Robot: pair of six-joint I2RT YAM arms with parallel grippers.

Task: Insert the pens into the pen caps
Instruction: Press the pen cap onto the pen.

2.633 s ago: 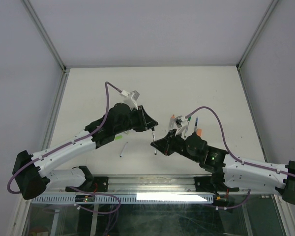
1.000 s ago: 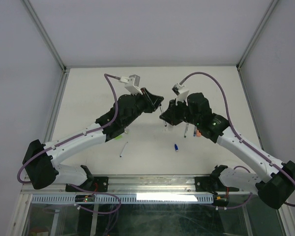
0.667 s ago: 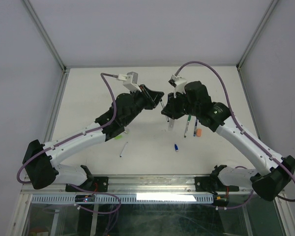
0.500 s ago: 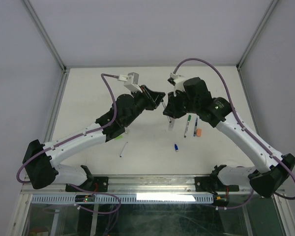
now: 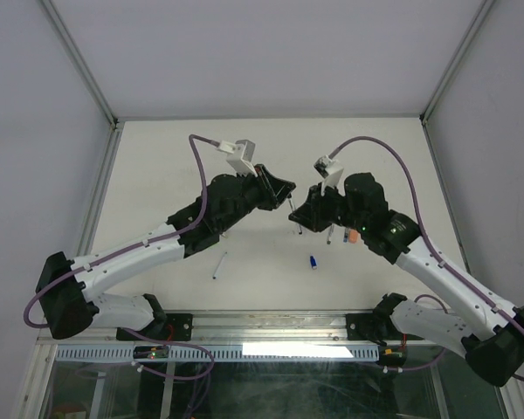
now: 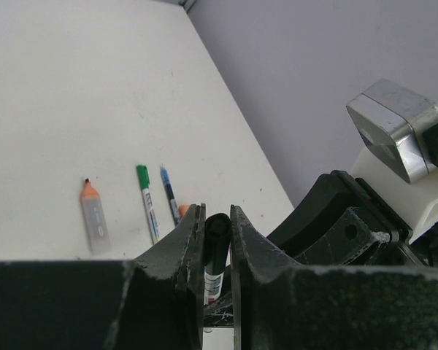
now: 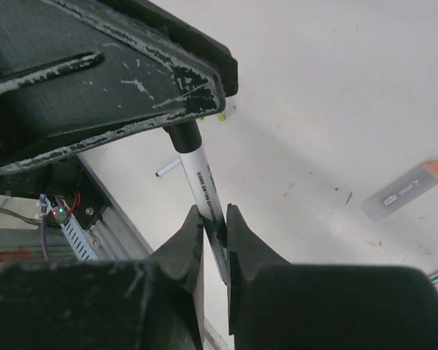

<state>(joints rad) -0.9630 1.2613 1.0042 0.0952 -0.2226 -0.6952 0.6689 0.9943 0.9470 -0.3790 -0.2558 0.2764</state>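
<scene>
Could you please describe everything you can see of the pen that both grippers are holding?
The pen has a slim white barrel, plastic by its look, with small red and dark print along it, and a black end. The left gripper is shut on that black end; the right gripper is shut on the barrel further down. The pen is tilted between them, and its lower tip shows just past the right gripper.
</scene>
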